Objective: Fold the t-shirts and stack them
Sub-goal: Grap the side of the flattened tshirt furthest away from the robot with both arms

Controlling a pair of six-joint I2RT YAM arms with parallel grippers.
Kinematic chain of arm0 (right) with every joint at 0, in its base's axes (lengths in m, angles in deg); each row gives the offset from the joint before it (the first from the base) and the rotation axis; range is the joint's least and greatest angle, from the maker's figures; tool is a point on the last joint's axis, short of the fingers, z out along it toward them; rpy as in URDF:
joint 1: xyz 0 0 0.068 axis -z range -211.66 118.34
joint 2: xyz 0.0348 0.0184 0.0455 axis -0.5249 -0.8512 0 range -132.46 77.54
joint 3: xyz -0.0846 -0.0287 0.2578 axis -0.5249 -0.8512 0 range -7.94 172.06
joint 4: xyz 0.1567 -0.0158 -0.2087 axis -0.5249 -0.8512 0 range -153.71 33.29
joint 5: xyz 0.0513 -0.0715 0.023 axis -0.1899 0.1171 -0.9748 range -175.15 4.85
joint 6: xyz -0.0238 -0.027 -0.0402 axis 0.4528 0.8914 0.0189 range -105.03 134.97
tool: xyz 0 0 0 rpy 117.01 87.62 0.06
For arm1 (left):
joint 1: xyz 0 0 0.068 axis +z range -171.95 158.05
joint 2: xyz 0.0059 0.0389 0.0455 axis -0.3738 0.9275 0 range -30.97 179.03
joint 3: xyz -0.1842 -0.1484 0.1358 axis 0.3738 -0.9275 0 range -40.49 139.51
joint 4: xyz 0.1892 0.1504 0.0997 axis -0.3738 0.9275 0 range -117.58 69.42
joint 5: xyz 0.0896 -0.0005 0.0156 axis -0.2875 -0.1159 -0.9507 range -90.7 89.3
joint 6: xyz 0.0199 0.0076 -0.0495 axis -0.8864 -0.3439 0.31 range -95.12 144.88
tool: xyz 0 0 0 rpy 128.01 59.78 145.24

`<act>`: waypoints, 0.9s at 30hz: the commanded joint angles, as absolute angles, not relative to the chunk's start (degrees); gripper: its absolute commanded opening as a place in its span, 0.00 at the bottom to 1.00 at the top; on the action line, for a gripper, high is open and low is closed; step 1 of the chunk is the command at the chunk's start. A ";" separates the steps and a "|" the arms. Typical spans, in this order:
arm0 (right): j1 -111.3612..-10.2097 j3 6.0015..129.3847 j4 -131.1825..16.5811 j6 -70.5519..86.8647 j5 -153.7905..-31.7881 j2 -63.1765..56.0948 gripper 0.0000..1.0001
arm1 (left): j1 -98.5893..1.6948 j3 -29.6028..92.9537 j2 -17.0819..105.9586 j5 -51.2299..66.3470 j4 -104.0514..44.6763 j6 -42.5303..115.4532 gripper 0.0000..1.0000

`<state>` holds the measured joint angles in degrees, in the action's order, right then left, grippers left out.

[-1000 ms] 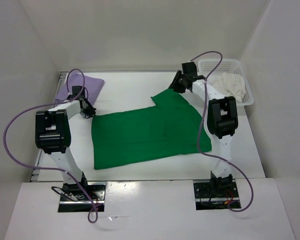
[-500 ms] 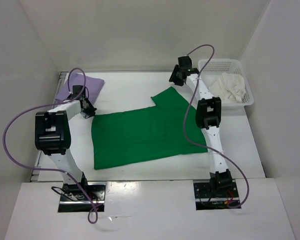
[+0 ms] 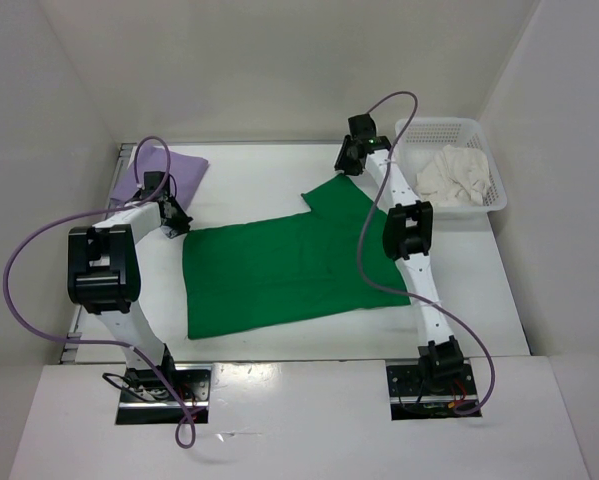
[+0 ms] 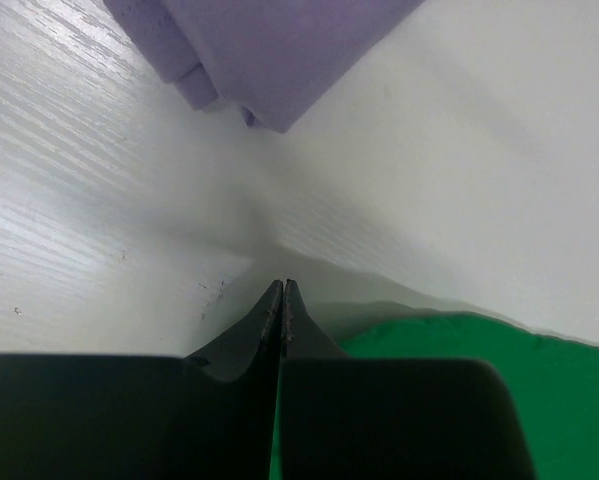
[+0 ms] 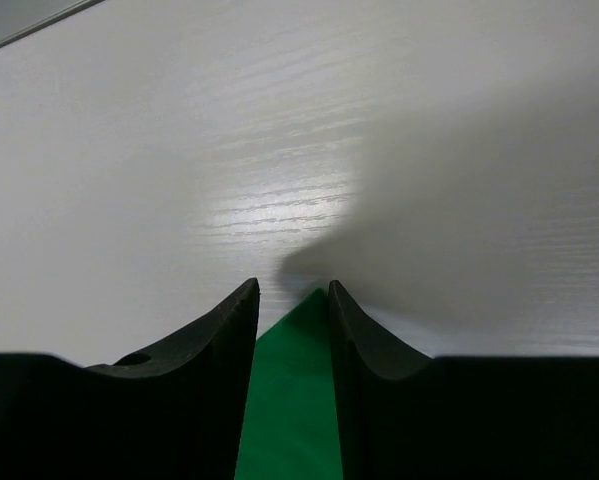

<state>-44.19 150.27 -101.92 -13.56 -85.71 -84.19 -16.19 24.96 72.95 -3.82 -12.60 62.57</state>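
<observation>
A green t-shirt (image 3: 289,270) lies spread flat in the middle of the table. My left gripper (image 3: 178,227) is at its far left corner, fingertips pressed together (image 4: 281,284), with a thin strip of green cloth (image 4: 449,380) showing between the fingers. My right gripper (image 3: 347,164) is low at the shirt's far sleeve tip. Its fingers (image 5: 292,286) stand apart with the green point (image 5: 294,400) between them, not pinched. A folded lavender t-shirt (image 3: 164,168) (image 4: 269,50) lies at the far left. A crumpled white t-shirt (image 3: 459,175) sits in the basket.
A white mesh basket (image 3: 441,125) stands at the far right corner, just right of my right arm. White walls enclose the table on three sides. Purple cables loop from both arms over the table edges.
My left gripper has shut at the green shirt's corner. My right arm has lowered its gripper to the sleeve tip.
</observation>
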 commanded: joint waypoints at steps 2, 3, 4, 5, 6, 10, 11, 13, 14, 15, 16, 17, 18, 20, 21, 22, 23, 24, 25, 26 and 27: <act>-45.46 150.17 -106.01 -12.45 -83.83 -83.31 0.40 | -16.23 24.63 70.55 -3.87 -13.17 61.80 0.00; -45.46 149.48 -106.01 -12.45 -83.83 -83.30 0.40 | -16.23 24.63 70.55 -3.87 -13.17 61.80 0.00; -45.46 149.47 -106.01 -12.45 -83.31 -83.30 0.40 | -16.23 24.63 70.55 -3.87 -13.69 61.80 0.00; -45.46 149.47 -106.01 -12.45 -83.30 -83.30 0.40 | -16.23 24.63 70.55 -3.34 -13.70 61.80 0.00; -45.46 149.47 -106.01 -12.45 -82.43 -83.30 0.40 | -16.23 24.63 70.55 -3.34 -13.70 61.80 0.00; -45.46 149.47 -106.01 -11.92 -81.72 -83.30 0.27 | -16.23 24.63 70.55 -3.34 -13.70 61.80 0.00; -45.46 149.47 -106.01 -11.92 -81.72 -82.78 0.20 | -16.23 24.63 70.55 -3.34 -13.70 61.80 0.00; -45.46 150.17 -106.53 -11.92 -81.72 -82.77 0.12 | -16.23 24.63 70.55 -3.34 -13.70 61.80 0.00; -45.46 150.17 -106.54 -11.92 -81.72 -82.25 0.05 | -16.23 24.63 70.02 -3.34 -13.70 61.80 0.00; -45.46 150.17 -106.54 -11.92 -81.72 -82.25 0.03 | -16.23 24.63 70.02 -3.34 -13.70 61.80 0.00; -45.46 150.17 -106.54 -11.92 -81.72 -80.94 0.01 | -16.23 24.63 70.02 -3.34 -13.70 61.80 0.00; -45.46 150.17 -106.54 -11.92 -81.72 -80.40 0.00 | -16.23 24.63 69.50 -3.34 -13.70 61.80 0.00; -45.46 150.17 -107.15 -11.92 -82.33 -79.70 0.00 | -16.23 25.16 69.49 -3.86 -13.70 61.80 0.00; -44.76 148.60 -107.15 -11.92 -82.86 -76.54 0.00 | -16.23 25.16 68.80 -3.87 -13.17 61.80 0.00; -44.75 147.37 -107.15 -11.92 -82.86 -75.14 0.00 | -16.23 25.16 68.09 -3.87 -13.17 61.80 0.00; -44.06 144.06 -107.15 -11.92 -83.56 -71.91 0.00 | -16.23 25.16 67.21 -3.87 -13.17 61.80 0.00; -43.44 141.93 -107.15 -11.92 -83.57 -70.05 0.00 | -16.23 25.16 66.68 -3.87 -12.56 61.80 0.00; -43.44 139.30 -107.15 -11.92 -83.57 -67.85 0.00 | -16.23 25.16 66.16 -3.87 -12.55 61.80 0.00; -42.83 132.40 -105.76 -11.92 -84.26 -65.40 0.00 | -16.23 25.16 65.63 -3.87 -12.55 61.80 0.00; -42.82 128.33 -104.36 -11.92 -85.23 -59.89 0.00 | -16.23 24.64 64.32 -3.87 -12.03 61.80 0.00; -42.21 120.37 -101.47 -11.92 -85.76 -56.96 0.00 | -16.23 24.11 63.52 -3.87 -12.03 61.80 0.00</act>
